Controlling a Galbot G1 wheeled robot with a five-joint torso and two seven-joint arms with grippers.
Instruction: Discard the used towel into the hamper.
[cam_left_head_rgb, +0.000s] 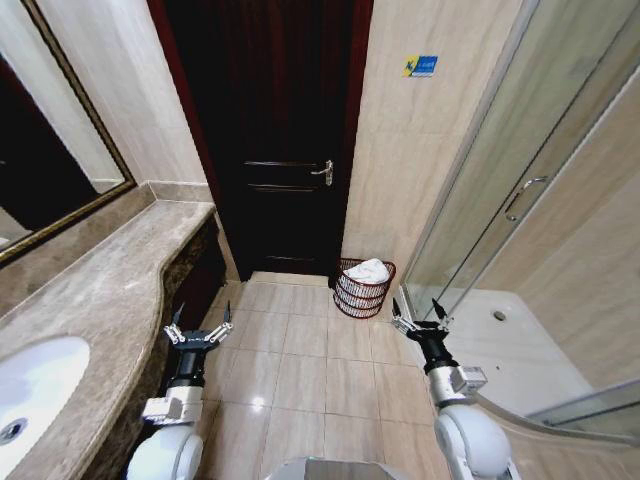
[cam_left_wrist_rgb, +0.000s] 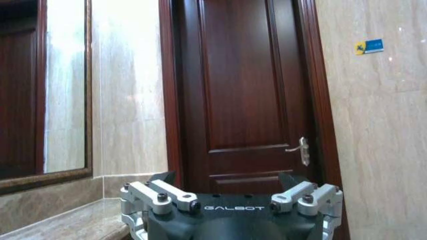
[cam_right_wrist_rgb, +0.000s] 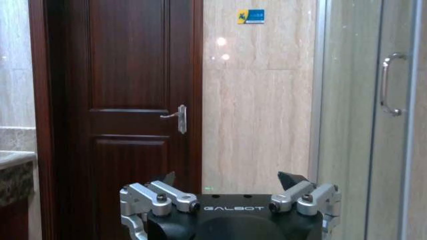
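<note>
The hamper (cam_left_head_rgb: 350, 296), a small round reddish-brown wire basket, stands on the tiled floor against the wall right of the door. A white towel (cam_left_head_rgb: 368, 270) lies bunched inside it, showing above the rim. My left gripper (cam_left_head_rgb: 199, 324) hangs open over the floor beside the counter, well left of the hamper. My right gripper (cam_left_head_rgb: 419, 313) is open and empty, just right of the hamper and nearer me. Both wrist views show open fingers, on the left gripper (cam_left_wrist_rgb: 228, 179) and the right gripper (cam_right_wrist_rgb: 227, 178), facing the door.
A dark wooden door (cam_left_head_rgb: 280, 140) with a lever handle (cam_left_head_rgb: 323, 172) is straight ahead. A marble counter (cam_left_head_rgb: 110, 290) with a white sink (cam_left_head_rgb: 30, 385) and mirror (cam_left_head_rgb: 40, 150) runs along the left. A glass shower enclosure (cam_left_head_rgb: 530, 200) fills the right. Tiled floor (cam_left_head_rgb: 300, 370) lies between.
</note>
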